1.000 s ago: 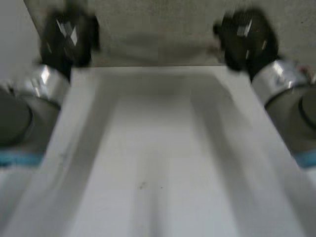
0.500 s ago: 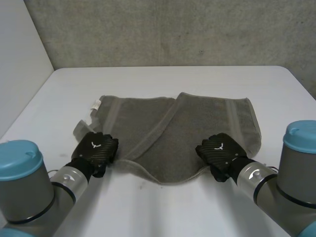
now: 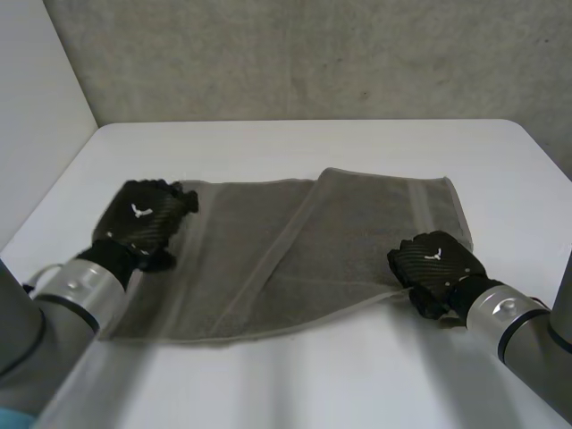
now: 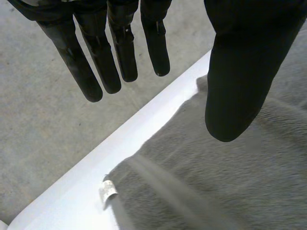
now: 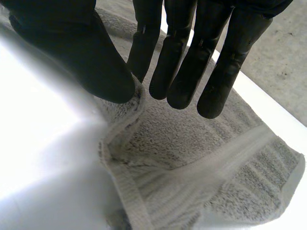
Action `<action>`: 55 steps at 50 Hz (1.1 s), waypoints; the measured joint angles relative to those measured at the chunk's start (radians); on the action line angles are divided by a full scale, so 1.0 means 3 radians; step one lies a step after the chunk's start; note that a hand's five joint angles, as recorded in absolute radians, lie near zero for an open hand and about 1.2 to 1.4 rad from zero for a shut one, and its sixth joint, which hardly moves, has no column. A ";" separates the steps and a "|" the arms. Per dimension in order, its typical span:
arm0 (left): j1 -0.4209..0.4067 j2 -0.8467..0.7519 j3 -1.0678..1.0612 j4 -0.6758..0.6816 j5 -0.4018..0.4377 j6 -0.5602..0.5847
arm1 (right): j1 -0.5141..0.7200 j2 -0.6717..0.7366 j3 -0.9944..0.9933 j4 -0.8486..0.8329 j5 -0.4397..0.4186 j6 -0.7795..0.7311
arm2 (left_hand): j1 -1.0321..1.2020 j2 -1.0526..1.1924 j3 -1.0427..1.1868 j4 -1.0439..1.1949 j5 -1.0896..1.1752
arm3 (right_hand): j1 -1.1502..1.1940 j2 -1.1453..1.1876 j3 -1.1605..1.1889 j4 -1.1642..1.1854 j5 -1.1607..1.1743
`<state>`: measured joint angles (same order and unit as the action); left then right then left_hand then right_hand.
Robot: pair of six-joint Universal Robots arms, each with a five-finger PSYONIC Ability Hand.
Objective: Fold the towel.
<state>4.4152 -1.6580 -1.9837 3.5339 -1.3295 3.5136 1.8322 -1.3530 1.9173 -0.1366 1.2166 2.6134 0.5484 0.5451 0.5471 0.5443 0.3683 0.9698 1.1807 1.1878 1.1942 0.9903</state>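
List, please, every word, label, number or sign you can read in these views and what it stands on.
No words or numbers are readable.
The tag on the towel: white, any print too small to read.
On the left hand: a white emblem on its back, no letters.
On the right hand: the same emblem.

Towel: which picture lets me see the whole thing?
The head view: the whole towel lies spread on the table. The left wrist view shows one corner with a small white tag, under the open left hand. The right wrist view shows its hemmed edge, pinched by the right hand.
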 measured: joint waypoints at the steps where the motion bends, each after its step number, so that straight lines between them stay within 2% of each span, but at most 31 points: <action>1: 0.0134 -0.0029 0.0031 -0.0009 0.0147 -0.0001 | -0.0026 0.0005 0.0000 -0.0009 -0.0010 0.0000 | -0.0009 -0.0013 -0.0015 -0.0015 -0.0015 | 0.0000 0.0000 0.0000 0.0000 -0.0001; 3: 0.0349 -0.0090 0.0058 -0.0049 0.0422 -0.0005 | -0.0065 0.0013 -0.0001 -0.0021 -0.0024 0.0000 | -0.0029 -0.0029 -0.0026 -0.0031 -0.0030 | 0.0000 0.0000 0.0000 0.0000 -0.0002; 9: 0.0626 -0.0184 0.0034 -0.0272 0.0790 -0.0017 | -0.0111 0.0042 -0.0003 -0.0033 -0.0041 -0.0002 | -0.0030 -0.0036 -0.0035 -0.0039 -0.0037 | 0.0000 -0.0001 0.0000 0.0000 0.0000; 11: 0.0672 -0.0198 -0.0004 -0.0406 0.0836 -0.0018 | -0.0119 0.0058 -0.0004 -0.0043 -0.0041 -0.0001 | -0.0030 -0.0036 -0.0035 -0.0039 -0.0037 | 0.0000 0.0000 0.0000 0.0000 0.0000; 16: 0.0740 -0.0180 -0.0183 -0.0696 0.0847 -0.0006 | -0.0122 0.0090 -0.0004 -0.0078 -0.0035 0.0007 | -0.0030 -0.0036 -0.0035 -0.0039 -0.0037 | 0.0000 0.0000 0.0000 0.0000 -0.0001; 24: 0.0791 -0.0042 -0.0463 -0.0802 0.0817 0.0008 | -0.0115 0.0140 -0.0005 -0.0099 -0.0034 0.0017 | -0.0007 0.0006 -0.0002 0.0006 0.0012 | 0.0000 0.0000 0.0000 0.0000 0.0000; 43: 0.0757 -0.0092 -0.0727 -0.0469 0.0603 0.0008 | -0.0119 0.0223 -0.0033 -0.0106 0.0007 0.0117 | 0.0313 0.0325 0.0318 0.0331 0.0331 | 0.0000 0.0000 0.0000 0.0000 0.0000; 55: 0.0751 -0.0200 -0.0716 -0.0383 0.0589 0.0011 | -0.0125 0.0262 -0.0054 -0.0102 0.0010 0.0255 | 0.0577 0.0590 0.0583 0.0585 0.0585 | 0.0000 -0.0001 -0.0001 0.0000 0.0000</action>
<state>4.6407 -1.7180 -2.1986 3.4189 -1.1527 3.5169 1.7946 -1.2745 1.9009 -0.1672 1.2195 2.6898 0.7216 0.7220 0.7221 0.7199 0.5439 0.9698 1.1806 1.1874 1.1942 0.9903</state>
